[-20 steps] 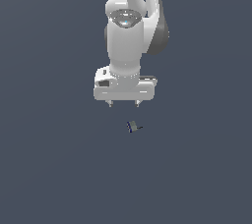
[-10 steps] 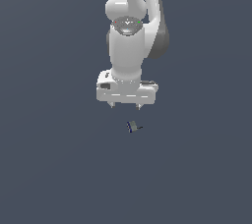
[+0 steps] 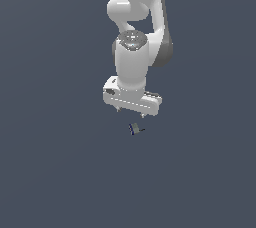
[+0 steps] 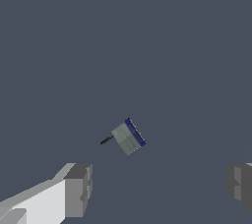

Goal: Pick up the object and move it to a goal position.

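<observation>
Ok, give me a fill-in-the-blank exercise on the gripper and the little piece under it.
1. The gripper is ____, its fingers wide apart.
2. The grey piece has a rim coloured ____.
3. A thin dark ____ sticks out of the piece's grey end.
4. The gripper holds ____; the piece lies apart from it.

Missing words: open; blue; stem; nothing

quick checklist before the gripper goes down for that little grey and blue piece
1. Gripper open: ok, its fingers stand wide apart in the wrist view.
2. Grey-and-blue piece free, untouched: ok.
3. Piece lined up between the fingers: not ok, it sits ahead of the fingers and nearer one than the other.
4. Stem direction known: ok.
5. Height above the piece: cannot tell.
6. Goal position visible: not ok, no marker in either view.
</observation>
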### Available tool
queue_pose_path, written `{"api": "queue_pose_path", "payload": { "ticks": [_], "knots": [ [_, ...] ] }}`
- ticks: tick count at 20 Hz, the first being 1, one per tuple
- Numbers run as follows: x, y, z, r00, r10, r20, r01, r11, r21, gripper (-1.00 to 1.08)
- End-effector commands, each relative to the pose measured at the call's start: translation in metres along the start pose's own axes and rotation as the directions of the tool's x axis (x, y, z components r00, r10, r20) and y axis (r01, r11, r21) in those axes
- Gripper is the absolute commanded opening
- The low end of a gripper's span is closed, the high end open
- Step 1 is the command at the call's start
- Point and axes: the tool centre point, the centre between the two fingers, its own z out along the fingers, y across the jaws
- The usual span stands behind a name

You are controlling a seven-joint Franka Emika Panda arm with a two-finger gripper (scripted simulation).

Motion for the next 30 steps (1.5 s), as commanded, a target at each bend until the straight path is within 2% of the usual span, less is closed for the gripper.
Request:
{"api": "queue_pose_path", "payload": {
  "ticks": [1, 7, 14, 21, 30],
  "knots": [
    [-0.001, -0.003, 0.008, 0.998, 0.067, 0.005, -0.067, 0.998, 0.001, 1.0],
    [-0.005, -0.009, 0.027, 0.974, 0.224, 0.017, -0.224, 0.975, -0.001, 1.0],
    [-0.01, -0.015, 0.048, 0.916, 0.399, 0.027, -0.399, 0.917, -0.009, 1.0],
    [-0.016, -0.02, 0.07, 0.827, 0.561, 0.032, -0.561, 0.828, -0.023, 1.0],
    [-0.023, -0.025, 0.095, 0.682, 0.731, 0.028, -0.729, 0.683, -0.042, 1.0]
  ]
}}
